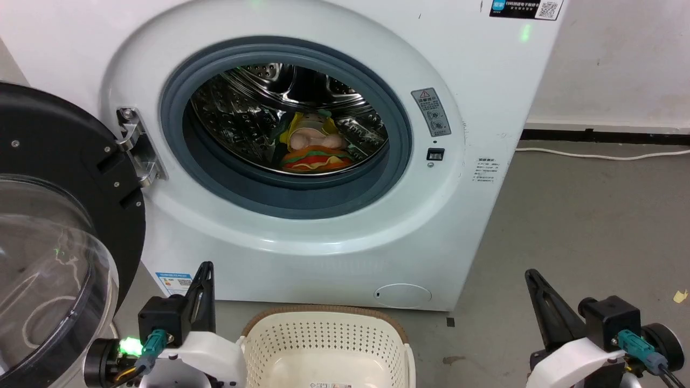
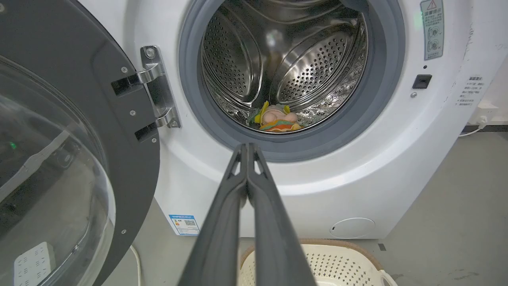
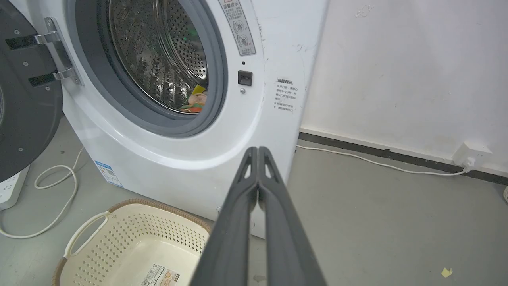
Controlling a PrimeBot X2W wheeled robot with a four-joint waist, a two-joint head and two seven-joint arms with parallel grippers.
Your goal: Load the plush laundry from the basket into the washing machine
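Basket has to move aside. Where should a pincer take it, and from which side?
Take the basket by its white side handle: the loop stands off the brown rim, leaving a gap for one finger. Come from above with the left pincer, probably; that handle is on its side.

In the head view the door [image 1: 54, 151] runs off the edge at 9 o'clock and the basket [image 1: 323, 337] at 6 o'clock; in the right wrist view the grey rim [image 3: 218, 75] hides most of the plush laundry [image 3: 196, 99], and the warning label [image 3: 239, 29] at 12 o'clock is too small to read.
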